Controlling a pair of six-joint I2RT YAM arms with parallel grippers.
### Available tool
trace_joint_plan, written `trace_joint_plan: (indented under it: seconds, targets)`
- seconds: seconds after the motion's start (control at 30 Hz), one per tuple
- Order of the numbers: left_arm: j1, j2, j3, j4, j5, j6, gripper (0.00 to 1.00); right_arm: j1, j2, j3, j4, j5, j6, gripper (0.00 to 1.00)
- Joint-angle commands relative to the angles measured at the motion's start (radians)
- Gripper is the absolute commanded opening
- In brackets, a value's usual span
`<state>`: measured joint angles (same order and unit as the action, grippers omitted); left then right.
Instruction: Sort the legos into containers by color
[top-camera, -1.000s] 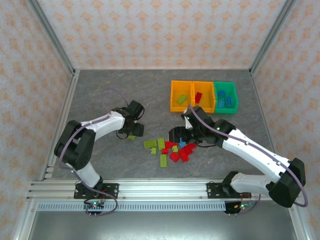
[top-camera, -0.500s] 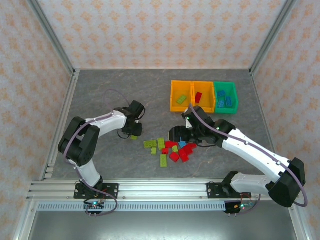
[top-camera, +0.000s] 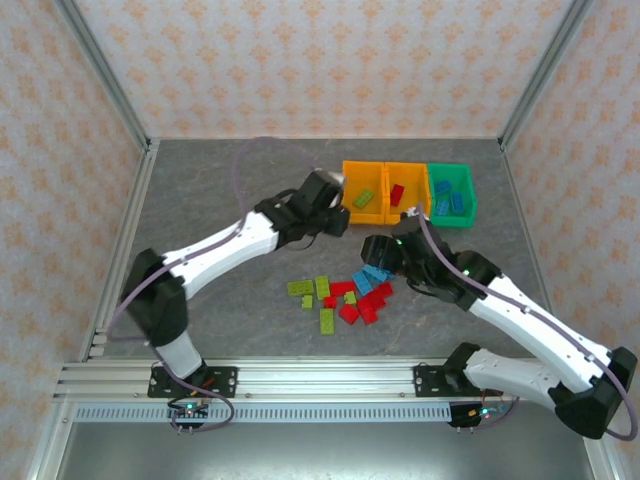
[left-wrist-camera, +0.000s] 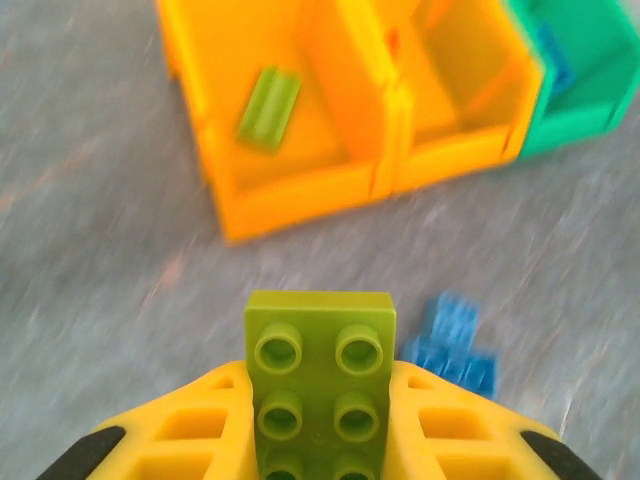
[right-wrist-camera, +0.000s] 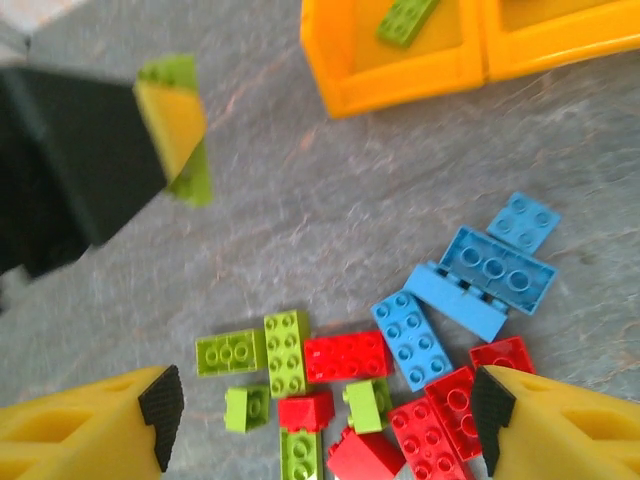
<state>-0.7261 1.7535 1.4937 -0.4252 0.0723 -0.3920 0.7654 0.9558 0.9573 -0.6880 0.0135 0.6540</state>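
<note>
My left gripper (top-camera: 338, 218) is shut on a lime green lego (left-wrist-camera: 320, 385) and hovers just short of the left orange container (top-camera: 362, 219), which holds one green brick (left-wrist-camera: 268, 107). The middle orange container (top-camera: 408, 165) holds a red brick, and the green container (top-camera: 452, 166) holds blue ones. My right gripper (top-camera: 372, 250) is open above the lego pile (top-camera: 345, 295); nothing sits between its fingers (right-wrist-camera: 325, 420). Below it lie red (right-wrist-camera: 345, 357), blue (right-wrist-camera: 413, 340) and lime (right-wrist-camera: 285, 352) legos. The left gripper's fingers (right-wrist-camera: 170, 125) appear at the upper left of the right wrist view.
The three containers stand side by side at the back right of the grey table (top-camera: 220, 190). Two blue bricks (left-wrist-camera: 450, 345) lie on the table just right of my left fingers. Metal frame rails and patterned walls enclose the table.
My left arm has swung from the table's left side up and right to the orange container, carrying the lime lego. My right gripper has shifted right off the pile, uncovering blue bricks.
</note>
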Motion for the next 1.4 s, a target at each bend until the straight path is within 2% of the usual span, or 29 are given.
trace_joint_plan:
  seconds: [0.0, 0.13, 0.27, 0.33, 0.43, 0.53, 0.7, 0.87, 1.0, 1.13, 1.2, 1.37]
  targets:
    - [0.007, 0.208, 0.187, 0.049, -0.104, 0.023, 0.22, 0.007, -0.054, -0.050, 0.002, 0.135, 0.075, 0.79]
    - [0.007, 0.436, 0.485, -0.022, -0.173, 0.070, 0.23, 0.007, -0.082, -0.059, -0.048, 0.135, 0.089, 0.79]
    - [0.008, 0.594, 0.736, -0.115, -0.223, 0.117, 0.38, 0.007, -0.105, -0.057, -0.094, 0.144, 0.088, 0.79]
    - [0.008, 0.628, 0.808, -0.153, -0.221, 0.129, 0.48, 0.007, -0.117, -0.060, -0.099, 0.149, 0.085, 0.79]
    - [0.004, 0.598, 0.803, -0.157, -0.190, 0.133, 0.51, 0.006, -0.123, -0.064, -0.100, 0.162, 0.072, 0.79]
    - [-0.013, 0.475, 0.671, -0.121, -0.170, 0.137, 0.49, 0.007, -0.115, -0.074, -0.100, 0.183, 0.063, 0.81]
    - [-0.082, 0.069, 0.212, 0.066, -0.154, 0.134, 0.48, 0.006, -0.053, -0.111, -0.101, 0.212, 0.081, 0.83]
    - [-0.178, -0.321, -0.143, 0.046, -0.203, 0.241, 0.48, 0.007, 0.116, -0.081, -0.113, 0.205, 0.216, 0.83]
    - [-0.221, -0.553, -0.276, -0.141, -0.173, 0.363, 0.48, 0.007, 0.320, -0.005, -0.116, 0.161, 0.233, 0.84]
    - [-0.228, -0.754, -0.340, -0.324, -0.111, 0.476, 0.57, 0.007, 0.503, 0.088, -0.128, 0.153, 0.240, 0.84]
    - [-0.228, -0.821, -0.377, -0.378, -0.100, 0.575, 0.61, 0.007, 0.559, 0.113, -0.122, 0.156, 0.268, 0.85]
    - [-0.227, -0.905, -0.524, -0.313, -0.128, 0.706, 0.68, 0.005, 0.656, 0.142, -0.084, 0.154, 0.314, 0.88]
